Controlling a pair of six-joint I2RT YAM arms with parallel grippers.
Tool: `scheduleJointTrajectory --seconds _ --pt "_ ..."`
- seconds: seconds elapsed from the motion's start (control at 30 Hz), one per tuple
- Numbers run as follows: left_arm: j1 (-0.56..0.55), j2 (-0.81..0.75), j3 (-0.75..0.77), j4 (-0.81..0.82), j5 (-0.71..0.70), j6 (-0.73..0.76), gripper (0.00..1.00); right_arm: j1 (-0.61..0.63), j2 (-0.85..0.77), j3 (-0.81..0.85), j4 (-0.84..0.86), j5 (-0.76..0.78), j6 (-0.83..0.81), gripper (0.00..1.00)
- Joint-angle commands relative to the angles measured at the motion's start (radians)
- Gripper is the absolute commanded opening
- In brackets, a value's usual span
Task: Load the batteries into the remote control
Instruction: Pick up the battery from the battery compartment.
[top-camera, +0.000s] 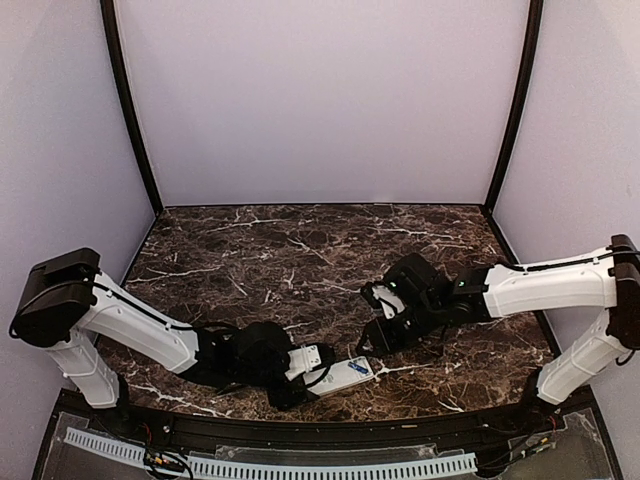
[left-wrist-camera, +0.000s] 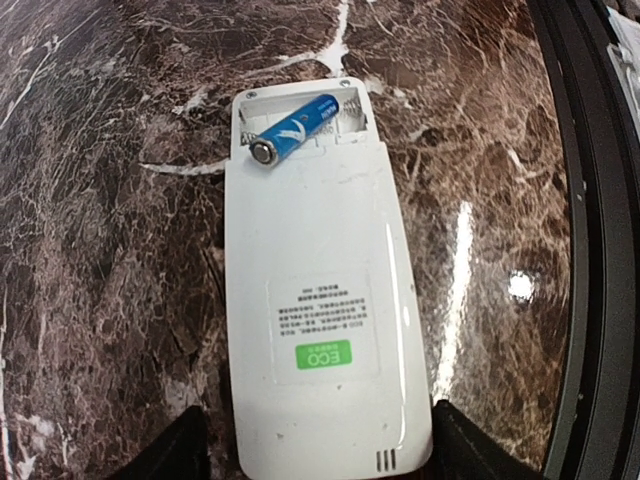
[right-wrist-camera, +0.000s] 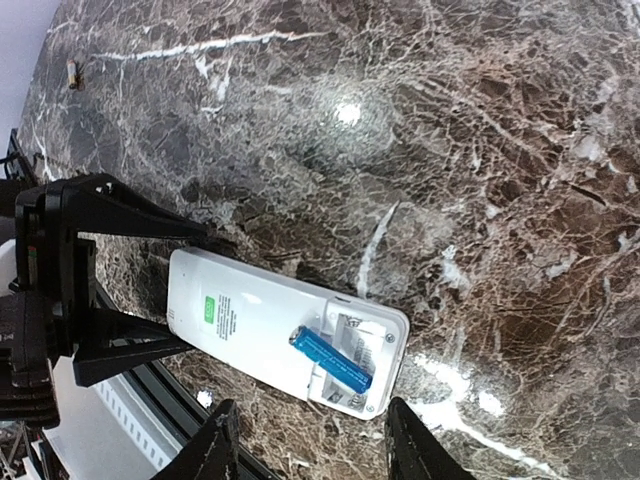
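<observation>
The white remote control (top-camera: 345, 376) lies back-up on the marble table, its green mark toward my left gripper. Its battery bay at the far end stands uncovered. One blue battery (left-wrist-camera: 295, 128) lies slanted across that bay, one end resting up on the remote's back (left-wrist-camera: 320, 300). My left gripper (left-wrist-camera: 320, 450) is open and straddles the remote's near end, with a gap at the left finger (left-wrist-camera: 175, 450). My right gripper (right-wrist-camera: 310, 440) is open and empty, hovering just off the bay end of the remote (right-wrist-camera: 260, 320), near the battery (right-wrist-camera: 332, 360).
The table's black front rail (left-wrist-camera: 590, 250) runs right beside the remote. A white slotted strip (top-camera: 300, 465) lies beyond it. A tiny pale speck (right-wrist-camera: 72, 68) sits far off on the marble. Pale walls close in the table's sides and back.
</observation>
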Motion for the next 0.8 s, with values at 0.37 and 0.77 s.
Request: scheduleJointTrajectory --seconds 0.37,0.77 --pt "0.012 -0.061 0.115 -0.025 0.117 0.171 0.86 -0.01 -0.142 -0.044 -0.032 0.147 0.13 0.47" --pt "0.155 0.129 0.42 -0.317 0.496 0.375 0.68 -0.043 -0.284 -0.157 -0.005 0.153 0.134 0.48"
